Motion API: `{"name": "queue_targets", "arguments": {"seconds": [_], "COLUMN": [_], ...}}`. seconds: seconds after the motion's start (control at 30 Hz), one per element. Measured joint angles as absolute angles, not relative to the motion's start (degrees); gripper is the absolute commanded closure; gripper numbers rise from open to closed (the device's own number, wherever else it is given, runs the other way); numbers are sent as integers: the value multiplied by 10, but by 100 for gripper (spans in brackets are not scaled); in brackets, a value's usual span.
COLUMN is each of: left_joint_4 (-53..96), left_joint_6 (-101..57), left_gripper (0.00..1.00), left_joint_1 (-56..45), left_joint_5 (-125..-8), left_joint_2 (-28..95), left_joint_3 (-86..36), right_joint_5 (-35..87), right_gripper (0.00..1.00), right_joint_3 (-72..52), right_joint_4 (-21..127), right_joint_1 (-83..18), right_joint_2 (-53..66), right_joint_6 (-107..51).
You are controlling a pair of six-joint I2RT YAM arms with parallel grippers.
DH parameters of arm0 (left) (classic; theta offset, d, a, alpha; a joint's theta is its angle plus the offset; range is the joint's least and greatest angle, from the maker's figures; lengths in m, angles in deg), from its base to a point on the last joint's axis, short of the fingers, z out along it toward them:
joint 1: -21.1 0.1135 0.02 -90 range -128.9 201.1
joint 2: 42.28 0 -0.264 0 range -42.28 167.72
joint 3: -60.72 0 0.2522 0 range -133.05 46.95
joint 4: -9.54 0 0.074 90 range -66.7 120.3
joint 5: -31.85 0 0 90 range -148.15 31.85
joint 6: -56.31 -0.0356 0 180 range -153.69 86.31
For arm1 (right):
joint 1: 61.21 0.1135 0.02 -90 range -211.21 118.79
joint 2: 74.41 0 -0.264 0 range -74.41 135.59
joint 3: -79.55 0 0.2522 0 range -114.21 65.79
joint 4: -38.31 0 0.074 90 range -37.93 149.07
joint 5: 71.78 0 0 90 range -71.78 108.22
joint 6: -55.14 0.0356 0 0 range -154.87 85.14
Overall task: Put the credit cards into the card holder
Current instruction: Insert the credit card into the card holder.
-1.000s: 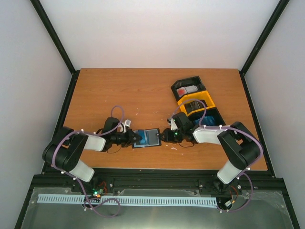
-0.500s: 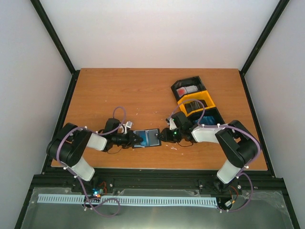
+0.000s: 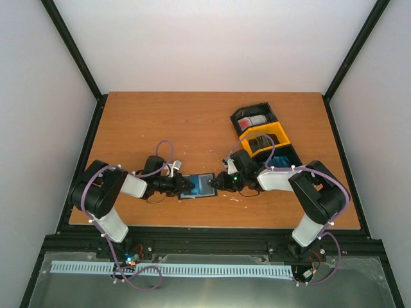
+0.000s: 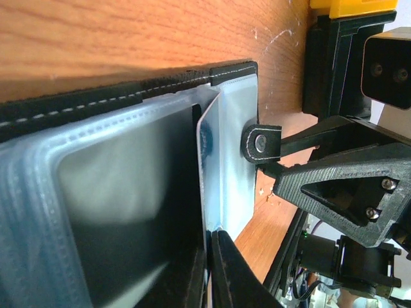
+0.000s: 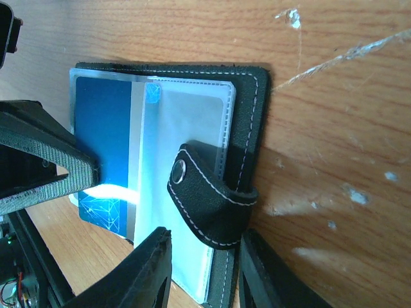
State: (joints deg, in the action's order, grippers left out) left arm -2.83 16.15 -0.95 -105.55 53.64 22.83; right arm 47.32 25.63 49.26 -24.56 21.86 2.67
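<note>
The black card holder (image 3: 207,181) lies open on the table between my two grippers, its clear sleeves facing up (image 5: 250,109). My left gripper (image 4: 210,234) is nearly shut on the edge of a clear sleeve with a blue credit card (image 4: 203,167) in it. The card shows as blue with a pale stripe in the right wrist view (image 5: 103,128). My right gripper (image 5: 202,276) is open and straddles the holder's closing tab (image 5: 212,199) and right edge. In the top view the left gripper (image 3: 184,186) and right gripper (image 3: 217,183) face each other across the holder.
A joined row of trays stands at the back right. A black tray (image 3: 247,110) holds a red-and-white card, a yellow tray (image 3: 277,135) holds a dark card, and a black tray (image 3: 290,154) holds a blue card. The right arm lies just in front of them.
My left arm has shifted right, with the blue card still in place in the open holder. My right gripper has edged slightly left at the holder's tab.
</note>
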Motion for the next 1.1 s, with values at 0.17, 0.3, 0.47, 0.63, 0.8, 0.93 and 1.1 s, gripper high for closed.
{"name": "queue_targets", "arguments": {"seconds": [0.17, 0.3, 0.47, 0.63, 0.8, 0.93, 1.1], "left_joint_4": [-20, 7, 87, 168, 235, 285, 311], "left_joint_6": [156, 147, 131, 121, 117, 115, 114], "left_gripper": [75, 60, 52, 44, 39, 36, 36], "left_joint_1": [-9, -12, -12, -15, -26, -50, -80], "left_joint_5": [-1063, -1066, -1040, -1009, -979, -942, -918], "left_joint_2": [539, 533, 500, 480, 467, 469, 482], "left_joint_3": [223, 207, 184, 156, 128, 98, 71], "right_joint_5": [474, 473, 472, 481, 487, 487, 486], "right_gripper": [70, 70, 67, 54, 54, 54, 55], "right_joint_3": [253, 253, 253, 263, 283, 283, 283], "right_joint_4": [493, 493, 493, 473, 458, 459, 459], "right_joint_1": [-246, -245, -245, -244, -242, -241, -238], "right_joint_2": [221, 221, 221, 216, 201, 200, 200], "right_joint_6": [27, 27, 28, 30, 27, 26, 24]}}
